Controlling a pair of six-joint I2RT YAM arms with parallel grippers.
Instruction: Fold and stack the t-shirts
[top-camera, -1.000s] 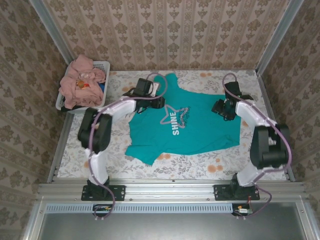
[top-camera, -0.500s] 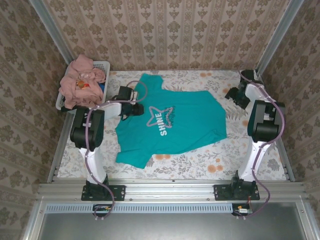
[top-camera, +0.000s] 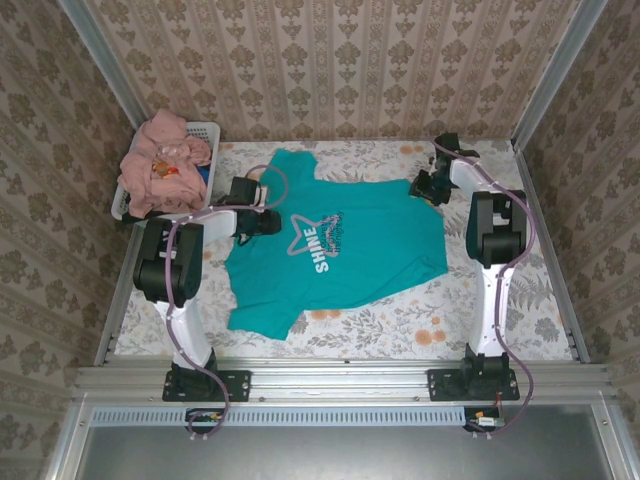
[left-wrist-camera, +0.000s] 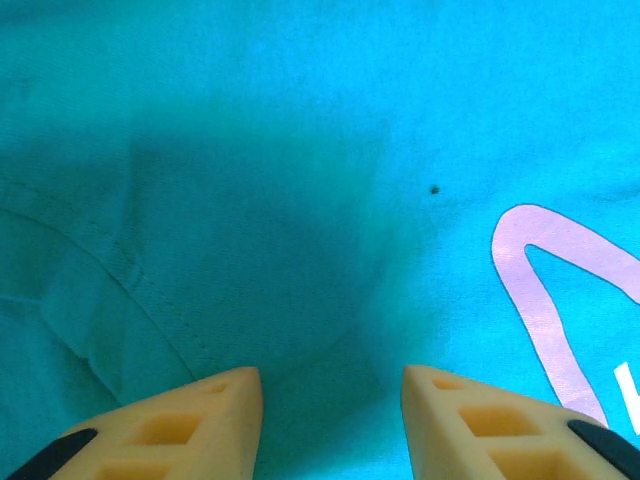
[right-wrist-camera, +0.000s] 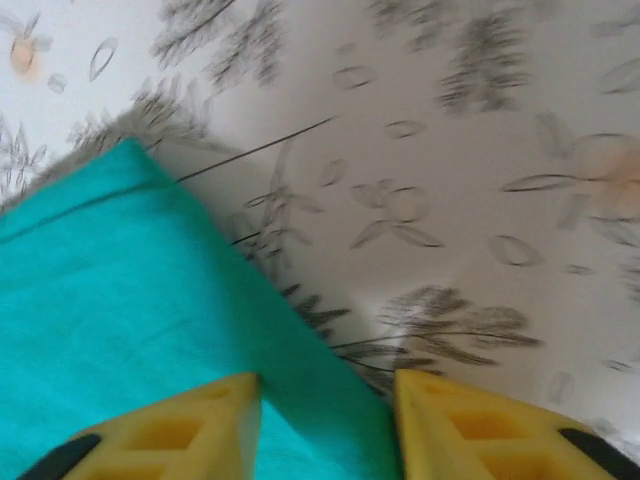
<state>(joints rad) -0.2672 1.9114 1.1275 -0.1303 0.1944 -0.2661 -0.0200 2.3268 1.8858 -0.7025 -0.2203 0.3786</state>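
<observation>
Left gripper (left-wrist-camera: 330, 378) over teal t-shirt (left-wrist-camera: 300, 150), seam (left-wrist-camera: 130, 275) visible

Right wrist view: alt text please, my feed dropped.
A corner of the teal t-shirt lies flat on the floral tablecloth, its edge running down between the right gripper's two yellow fingertips, which stand apart at the bottom.

Evenly lit; shadow on t-shirt (left-wrist-camera: 260, 250); right wrist view blurred.
</observation>
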